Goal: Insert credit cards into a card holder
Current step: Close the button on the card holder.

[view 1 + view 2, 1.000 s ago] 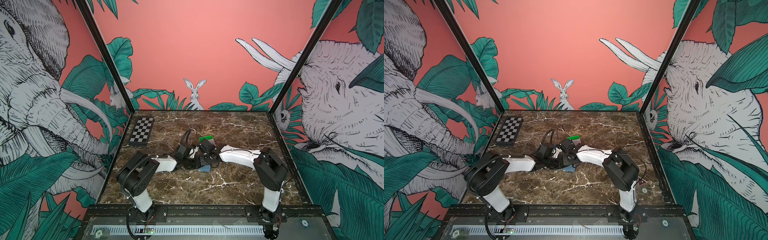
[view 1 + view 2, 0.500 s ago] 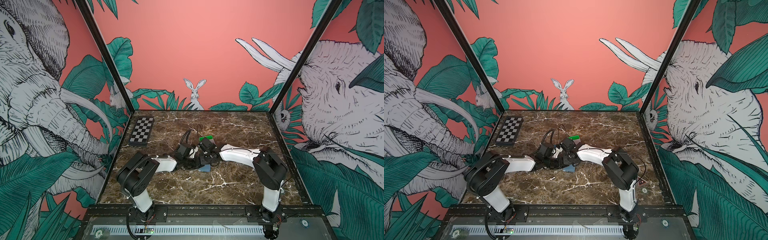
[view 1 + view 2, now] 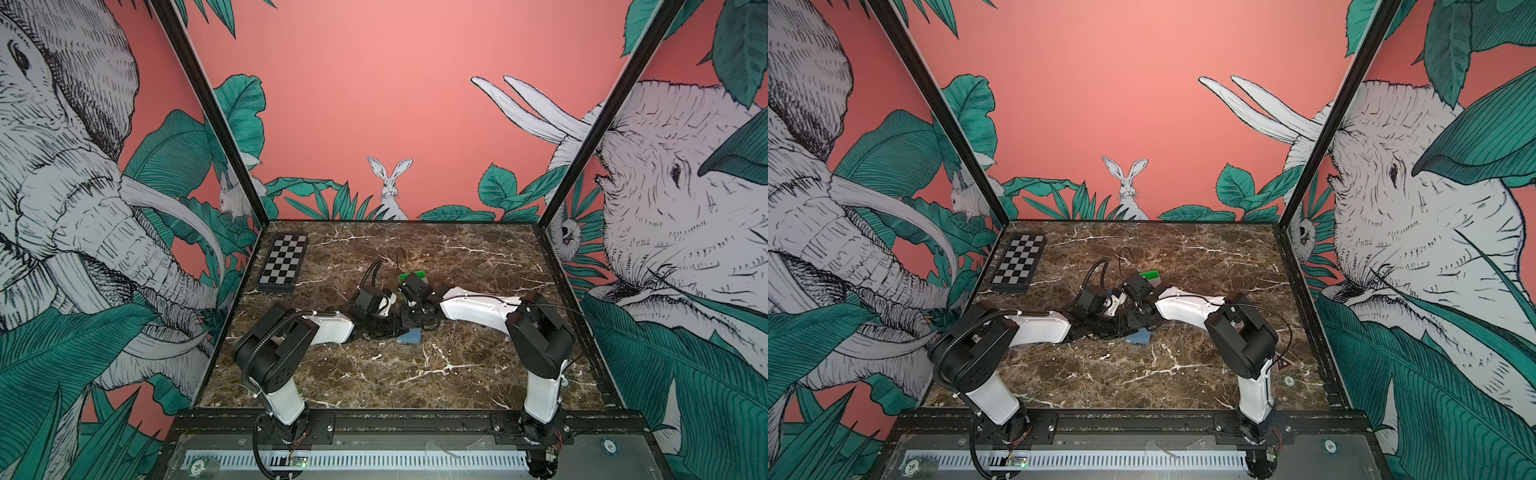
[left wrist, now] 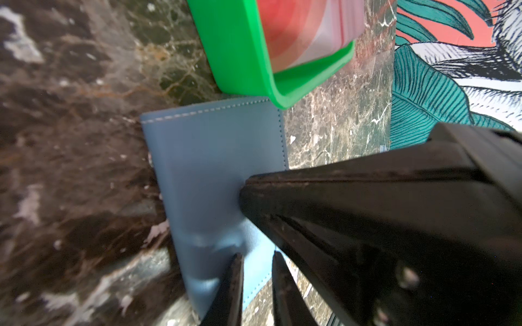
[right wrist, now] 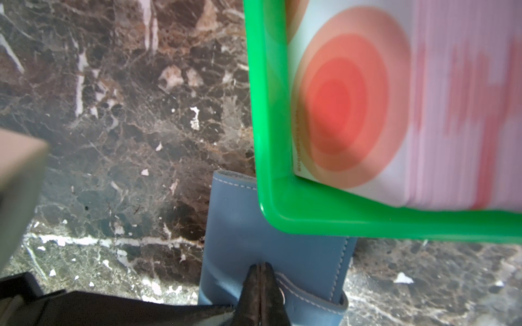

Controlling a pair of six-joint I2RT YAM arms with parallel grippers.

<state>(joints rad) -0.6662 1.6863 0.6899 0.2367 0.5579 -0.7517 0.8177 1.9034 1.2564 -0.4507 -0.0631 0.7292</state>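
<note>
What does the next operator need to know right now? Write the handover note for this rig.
Left gripper: closed on one end of the slate-blue card holder, which lies flat on the marble table.
Right gripper: shut, nothing held, tips resting on the holder beside its snap tab.
Credit cards: stacked in the green tray, whose corner overlaps the holder's other end.
Done: both arms are on the holder. It looks closed, and no card has been picked or inserted.
Left: open the holder, take a card from the tray, slide it into a sleeve, repeat.
</note>
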